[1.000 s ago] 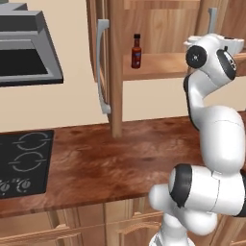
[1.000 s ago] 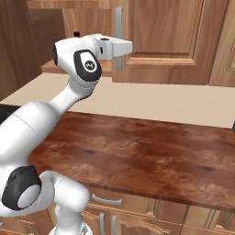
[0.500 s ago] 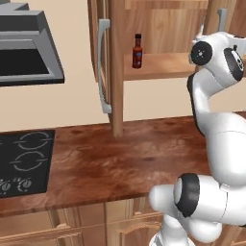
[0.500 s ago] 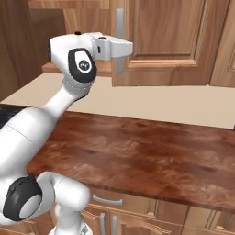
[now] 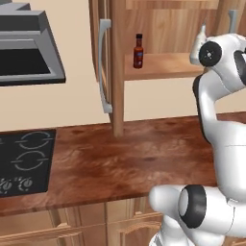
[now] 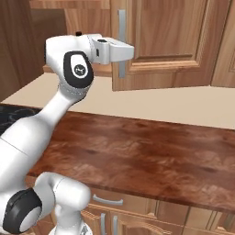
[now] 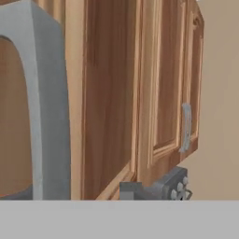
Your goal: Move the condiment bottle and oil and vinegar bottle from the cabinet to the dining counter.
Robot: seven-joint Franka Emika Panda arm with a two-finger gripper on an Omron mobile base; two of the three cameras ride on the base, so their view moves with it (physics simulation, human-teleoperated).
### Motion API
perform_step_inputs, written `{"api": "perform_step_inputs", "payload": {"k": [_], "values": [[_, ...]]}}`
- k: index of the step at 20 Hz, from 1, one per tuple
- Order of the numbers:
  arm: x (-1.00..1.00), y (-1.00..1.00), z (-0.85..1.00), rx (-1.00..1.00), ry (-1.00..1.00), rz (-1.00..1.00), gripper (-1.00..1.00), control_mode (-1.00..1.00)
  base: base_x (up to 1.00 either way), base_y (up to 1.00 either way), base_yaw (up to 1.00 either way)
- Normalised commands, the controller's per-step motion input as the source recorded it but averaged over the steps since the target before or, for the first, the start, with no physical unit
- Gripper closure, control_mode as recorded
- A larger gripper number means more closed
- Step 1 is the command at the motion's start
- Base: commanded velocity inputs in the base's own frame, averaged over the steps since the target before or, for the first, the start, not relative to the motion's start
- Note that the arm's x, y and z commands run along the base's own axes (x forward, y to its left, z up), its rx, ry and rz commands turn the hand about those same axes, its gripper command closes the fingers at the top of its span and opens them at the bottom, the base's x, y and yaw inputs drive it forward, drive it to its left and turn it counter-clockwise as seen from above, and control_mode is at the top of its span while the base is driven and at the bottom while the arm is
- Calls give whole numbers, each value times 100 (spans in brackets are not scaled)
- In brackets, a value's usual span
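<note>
The condiment bottle [image 5: 139, 51] stands upright at the left end of the cabinet [image 5: 158, 29] shelf — label unreadable. The oil and vinegar bottle [image 5: 198, 42] stands toward the shelf's right end. Jaws — closed together beside the door handle [image 6: 121, 43].

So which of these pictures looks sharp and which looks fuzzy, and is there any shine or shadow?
Left base view: crisp, soft sheen on the counter, faint shadow under the cabinet shelf. Right base view: equally crisp, gloss on the wood grain. Hand view: the close grey bar handle looks soft and oversized.
</note>
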Motion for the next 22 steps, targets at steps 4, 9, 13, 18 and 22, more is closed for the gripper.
{"api": "perform_step_inputs", "payload": {"k": [4,9,13,18,22], "values": [[-100,-84,33,7,0,-9,100,-100,0,0,0],[-100,-85,32,7,-1,-10,100,-100,0,0,0],[-100,-85,33,7,-1,-10,100,-100,0,0,0],[-100,-82,32,6,0,-10,100,-100,0,0,0],[-100,-83,33,4,0,-11,100,-100,0,0,0]]}}
